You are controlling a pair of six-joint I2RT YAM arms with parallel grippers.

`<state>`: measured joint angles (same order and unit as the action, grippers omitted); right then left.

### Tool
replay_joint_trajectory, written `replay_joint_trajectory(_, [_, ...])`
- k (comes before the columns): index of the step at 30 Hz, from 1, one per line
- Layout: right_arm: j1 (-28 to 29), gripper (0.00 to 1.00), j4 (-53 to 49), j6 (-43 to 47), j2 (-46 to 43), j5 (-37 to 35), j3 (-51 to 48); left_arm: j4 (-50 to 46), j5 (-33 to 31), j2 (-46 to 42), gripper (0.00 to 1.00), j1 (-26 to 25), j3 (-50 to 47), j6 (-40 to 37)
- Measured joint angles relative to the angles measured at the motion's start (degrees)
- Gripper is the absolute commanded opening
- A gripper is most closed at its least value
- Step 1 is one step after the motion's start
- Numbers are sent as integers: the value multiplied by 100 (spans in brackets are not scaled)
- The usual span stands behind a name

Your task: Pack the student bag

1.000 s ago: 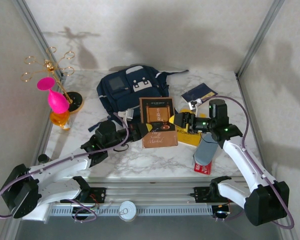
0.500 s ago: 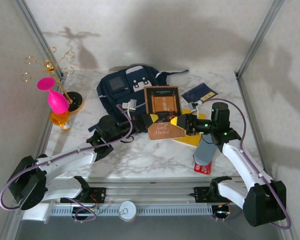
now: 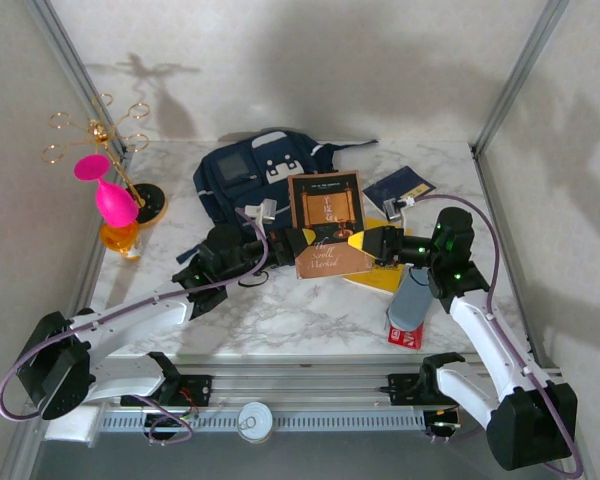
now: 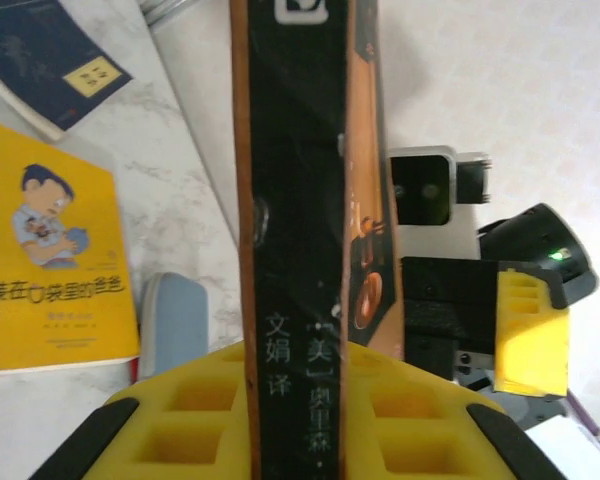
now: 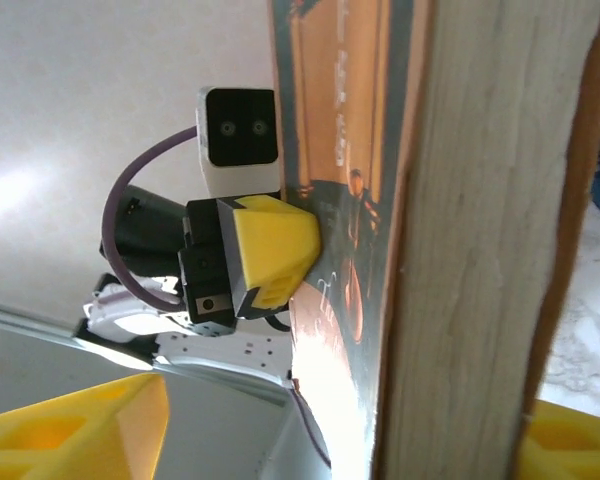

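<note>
Navy fabric marks the student bag (image 3: 255, 175), lying at the far edge of the tabletop near its middle, and nothing looks packed into it yet. The left gripper (image 3: 296, 240) is clenched on the spine of a brown book (image 3: 325, 215), held up just in front of the bag, while the right gripper (image 3: 365, 242) straddles its page edge with jaws apart. A yellow book (image 3: 380, 275), navy booklet (image 3: 398, 187) and grey case (image 3: 410, 300) lie toward the right edge, so most packing seems left.
</note>
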<state>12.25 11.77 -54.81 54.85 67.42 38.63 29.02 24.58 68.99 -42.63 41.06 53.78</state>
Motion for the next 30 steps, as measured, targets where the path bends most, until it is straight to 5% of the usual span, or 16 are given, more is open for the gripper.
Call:
replay_joint_trajectory(6, [-26, 26, -369, 212, 179, -129, 35, -166, -42, 0, 1, 0, 61, -138])
replay_joint_trajectory(11, [-83, 2, -1067, 699, 352, -271, 227, -433, -90, 24, 28, 0, 168, -334])
replay_joint_trajectory(14, [-280, 0, -1394, 881, 398, -323, 337, -763, -157, 42, 49, 13, 334, -612])
replay_joint_trajectory(18, [-890, 0, -1867, 1067, 396, -581, 435, -1775, -603, 94, 61, 52, 874, -1384])
replay_joint_trajectory(24, [-1563, 0, -2848, 1572, 396, -1366, 662, -3191, -1659, 732, 67, 63, 1880, -2833])
replay_joint_trajectory(30, [-1818, 0, -3060, 1661, 409, -1414, 662, -4186, -2319, 2052, 64, 74, 2494, -3967])
